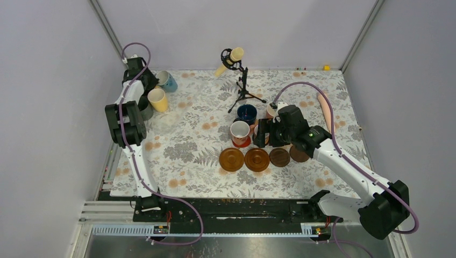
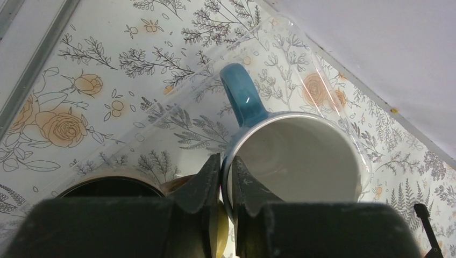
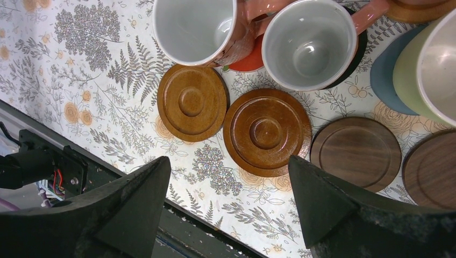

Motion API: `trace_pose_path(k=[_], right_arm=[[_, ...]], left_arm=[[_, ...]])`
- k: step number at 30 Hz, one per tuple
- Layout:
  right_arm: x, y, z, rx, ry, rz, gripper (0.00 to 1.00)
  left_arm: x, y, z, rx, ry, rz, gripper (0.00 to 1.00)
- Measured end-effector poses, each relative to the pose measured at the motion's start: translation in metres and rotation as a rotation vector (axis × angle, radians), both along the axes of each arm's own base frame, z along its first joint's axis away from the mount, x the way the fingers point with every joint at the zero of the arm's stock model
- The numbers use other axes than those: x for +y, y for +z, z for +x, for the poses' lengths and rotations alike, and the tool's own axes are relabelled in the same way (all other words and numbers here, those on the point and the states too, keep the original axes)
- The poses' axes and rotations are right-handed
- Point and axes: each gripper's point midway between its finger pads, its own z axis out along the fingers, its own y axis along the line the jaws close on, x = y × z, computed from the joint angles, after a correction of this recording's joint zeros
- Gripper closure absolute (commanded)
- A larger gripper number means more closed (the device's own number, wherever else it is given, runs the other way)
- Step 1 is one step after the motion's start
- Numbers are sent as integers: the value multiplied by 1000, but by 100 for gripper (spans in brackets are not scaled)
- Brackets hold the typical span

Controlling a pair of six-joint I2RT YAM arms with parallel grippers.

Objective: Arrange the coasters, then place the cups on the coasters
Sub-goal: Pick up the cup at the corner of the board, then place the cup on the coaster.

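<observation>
Grey walls close in a table covered with a flowered cloth [image 1: 183, 161]; at its far left corner, well apart from everything else, three cups are close together: a light blue mug [image 2: 301, 156], a yellow mug [image 1: 157, 99] and a dark mug [image 1: 145, 110]. The left gripper [image 2: 226, 162] is on the light blue mug; its jaws are narrow, one finger inside the cup and one outside, and they pinch the rim wall just beside the root of the handle [image 2: 242, 97]. The right gripper [image 3: 230, 161] hangs wide and holds nothing, above a row of four bare wooden discs: two mid-brown coasters [image 3: 266, 131] and two dark brown coasters [image 3: 356, 153]. Behind this row a pink mug [image 3: 196, 27] sits on a red coaster [image 3: 250, 60]; a pale green mug [image 3: 430, 64] sits on a grey-blue coaster [image 3: 384, 72].

I judge the light blue mug to be glazed ceramic: stiff, so the fingers cannot squeeze it out of shape; smooth, so the pads may slide on the glaze; rather heavy for a pinch on one side only, so it will probably hang tilted when lifted; brittle, if it knocks the yellow mug or lands hard. The wall next to the handle seems a sensible place to hold, because the rim is thin enough for the jaws; a deep bite and a slow, straight lift look safest before carrying it to a bare coaster.
</observation>
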Motion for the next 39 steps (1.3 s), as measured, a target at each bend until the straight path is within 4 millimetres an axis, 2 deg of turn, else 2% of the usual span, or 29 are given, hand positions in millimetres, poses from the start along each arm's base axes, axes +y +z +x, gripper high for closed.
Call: trace_pose_path(k=[7, 11, 16, 21, 24, 26, 31, 33, 39], right_arm=[[-1, 0, 1, -3, -6, -5, 12], [-4, -1, 3, -11, -19, -17, 12], [-9, -2, 3, -8, -38, -43, 14], [-13, 10, 3, -39, -55, -33, 17], [-16, 23, 0, -69, -78, -3, 19], [-17, 31, -1, -85, -91, 21, 20], [-19, 47, -7, -108, -114, 71, 23], [-20, 50, -9, -110, -123, 85, 24], [-19, 44, -18, -59, -160, 135, 30]], left_arm=[[-7, 4, 0, -6, -19, -31, 100], [-12, 19, -1, -28, -23, -56, 100], [-23, 67, -5, -105, -41, -54, 100], [-37, 121, -25, -174, -58, -40, 100], [-50, 143, -47, -178, -59, -32, 100], [-64, 151, -66, -160, -68, -26, 100], [-112, 150, -127, -93, -137, -27, 100], [-125, 149, -151, -61, -166, -24, 100], [-166, 162, -220, -32, -304, 91, 100]])
